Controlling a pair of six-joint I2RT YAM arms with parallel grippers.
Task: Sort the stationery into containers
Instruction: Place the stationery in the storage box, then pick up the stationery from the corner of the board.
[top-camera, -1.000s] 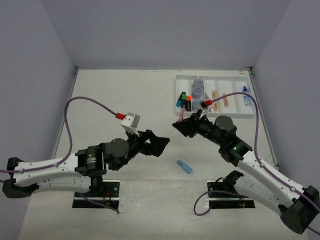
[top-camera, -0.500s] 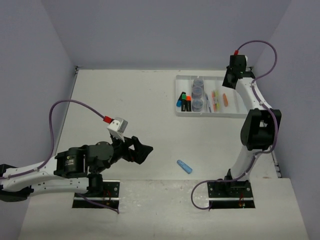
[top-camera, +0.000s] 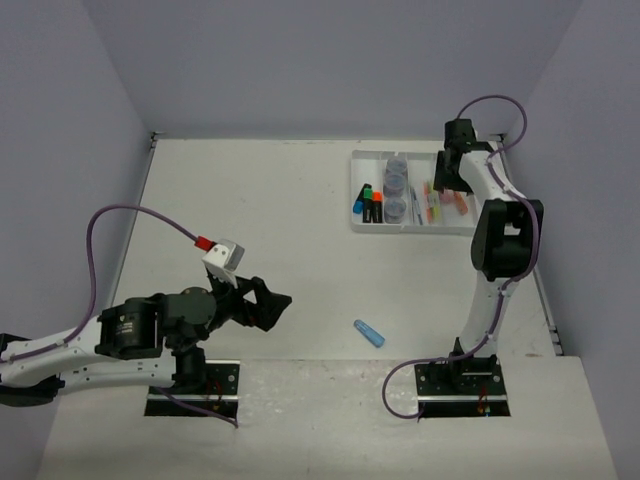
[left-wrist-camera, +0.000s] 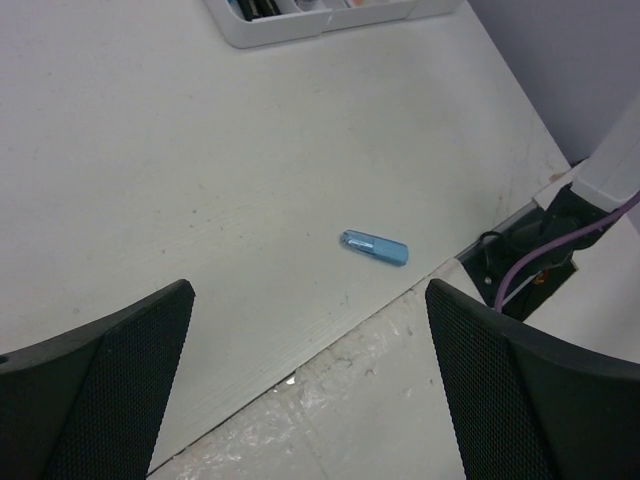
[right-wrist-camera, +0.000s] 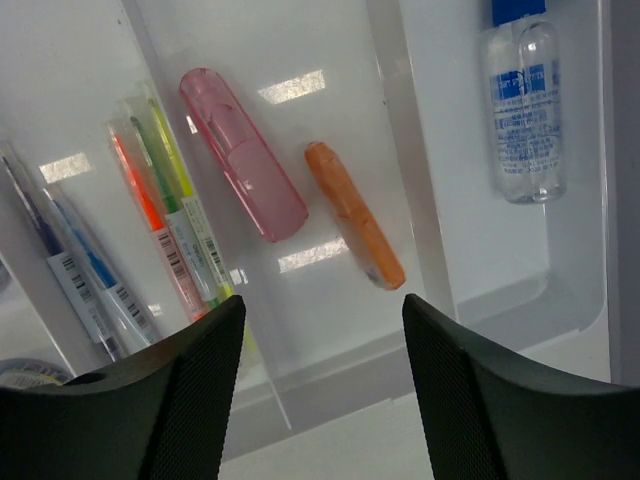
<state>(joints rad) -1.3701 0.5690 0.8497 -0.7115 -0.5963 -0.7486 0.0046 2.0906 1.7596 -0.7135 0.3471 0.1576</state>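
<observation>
Jaws first: the right jaws stand apart and empty above the white rectangular plastic tray (top-camera: 412, 229), and that is the news. A second ago they were clamped on something pink out over the open surface (top-camera: 250, 200), just short of the tray's near edge. Now the translucent pink capsule piece (right-wrist-camera: 243, 155) lies flat in a compartment, just beside the orange capsule piece (right-wrist-camera: 355, 215). It shares that slot and, as far as the wrist view shows, does not touch the orange one. One slot over lies the small clear bottle with a blue cap (right-wrist-camera: 522, 100); on the other side the thin coloured pens (right-wrist-camera: 165, 225) keep their own lane. So the drop is made (cleanly, by the look of it, with nothing propped on a divider).

Over on the other side the left jaws are wide apart too, holding nothing, and the left arm has drawn back toward the near left since a second ago. What remains? One straggler: the light blue capsule piece (left-wrist-camera: 374, 246), alone on the surface near the front edge, well apart from the tray, showing ahead of the left jaws in their wrist view. My read is that the sort is nearly finished, and that blue piece belongs with its pink and orange cousins.
</observation>
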